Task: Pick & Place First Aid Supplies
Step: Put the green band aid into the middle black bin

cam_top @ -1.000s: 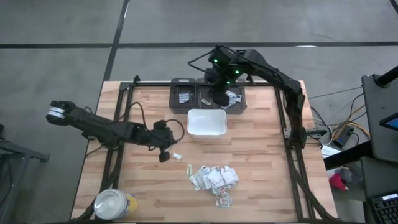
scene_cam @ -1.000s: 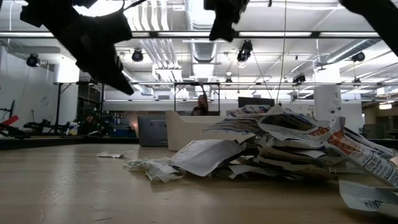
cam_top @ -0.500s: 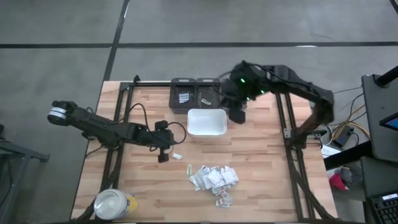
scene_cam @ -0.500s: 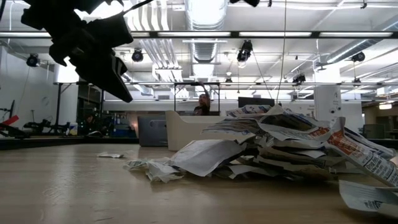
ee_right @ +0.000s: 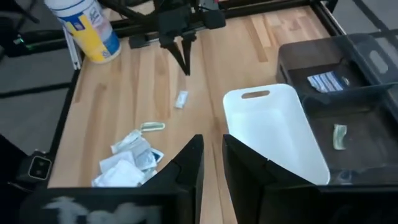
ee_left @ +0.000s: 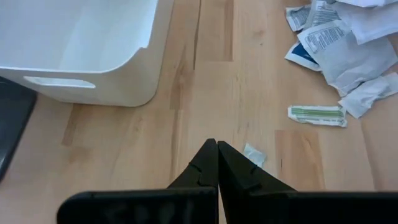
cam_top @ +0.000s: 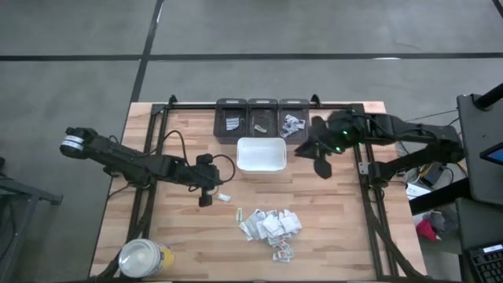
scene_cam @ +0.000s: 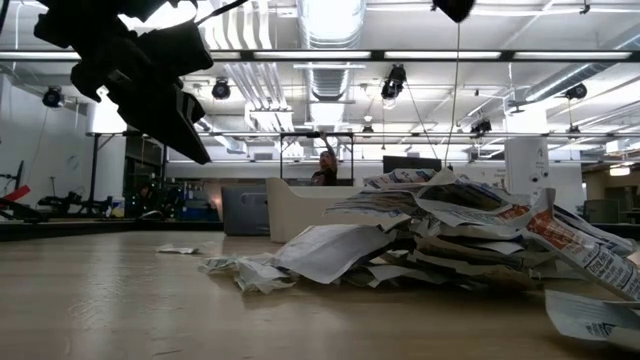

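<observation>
The first aid supplies lie in a loose pile [cam_top: 271, 226] near the table's front, also seen in the low view [scene_cam: 440, 230]. A small packet [cam_top: 224, 197] and a green-striped one [cam_top: 240, 213] lie apart from the pile, to its left. My left gripper [cam_top: 206, 198] hovers shut just left of the small packet [ee_left: 254, 154], holding nothing. My right gripper [cam_top: 321, 165] hangs above the table, right of the white tray [cam_top: 261, 155]. Its fingers [ee_right: 212, 155] are slightly open with nothing between them.
Three dark bins [cam_top: 262, 119] stand along the far edge behind the tray; packets lie in them. A yellow jar with a white lid [cam_top: 144, 258] stands at the front left corner. Bare wood stretches between the tray and the pile.
My right gripper has drawn back from above the far right bin toward the table's right and near edges, turning as it went, and now hangs right of the tray. Nothing on the table has moved.
</observation>
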Motion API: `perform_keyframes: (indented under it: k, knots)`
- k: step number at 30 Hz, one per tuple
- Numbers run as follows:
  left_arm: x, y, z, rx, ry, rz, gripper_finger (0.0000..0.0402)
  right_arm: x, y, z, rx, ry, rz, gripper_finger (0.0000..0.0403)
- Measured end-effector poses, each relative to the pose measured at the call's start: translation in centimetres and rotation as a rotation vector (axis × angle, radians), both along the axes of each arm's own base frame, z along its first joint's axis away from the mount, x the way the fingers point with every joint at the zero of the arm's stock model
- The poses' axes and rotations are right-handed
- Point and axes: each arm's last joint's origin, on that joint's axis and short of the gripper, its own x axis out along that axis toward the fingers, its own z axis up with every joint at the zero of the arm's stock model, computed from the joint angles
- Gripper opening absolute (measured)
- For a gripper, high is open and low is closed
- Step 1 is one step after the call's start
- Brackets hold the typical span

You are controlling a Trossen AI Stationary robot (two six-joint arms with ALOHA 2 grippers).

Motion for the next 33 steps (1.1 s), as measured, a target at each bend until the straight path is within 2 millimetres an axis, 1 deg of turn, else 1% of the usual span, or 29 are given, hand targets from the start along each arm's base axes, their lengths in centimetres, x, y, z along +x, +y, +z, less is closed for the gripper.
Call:
perform_keyframes:
  k: [10, 14, 18, 24, 28, 30, 33]
  knots:
    - [0.0, -0.1, 0.0, -0.043, 0.001, 0.011, 0.0001, -6.0, 0.3, -4.3, 0.041, -0.195, -0.021, 0.0052]
    - [0.0, -0.1, 0.0, -0.046, 0.001, 0.014, 0.0001, -8.2, 0.4, -5.9, 0.041, -0.217, -0.021, 0.0058]
    - [0.0, -0.1, 0.0, -0.044, 0.001, 0.012, 0.0001, -9.9, 0.4, -7.4, 0.081, -0.240, -0.048, 0.0064]
    - [0.0, -0.1, 0.0, -0.041, 0.002, 0.010, 0.0001, -11.1, 0.2, -10.0, 0.051, -0.274, -0.138, 0.0073]
    - [0.0, -0.1, 0.0, -0.040, 0.002, 0.010, 0.0001, -11.3, 0.1, -11.6, 0.038, -0.323, -0.166, 0.0078]
    - [0.0, -0.1, 0.0, -0.040, 0.002, 0.010, 0.0007, -11.2, 0.1, -12.3, 0.040, -0.352, -0.164, 0.0080]
    - [0.0, -0.1, 0.0, -0.041, 0.003, 0.011, 0.0027, -11.0, 0.1, -13.3, 0.043, -0.394, -0.162, 0.0079]
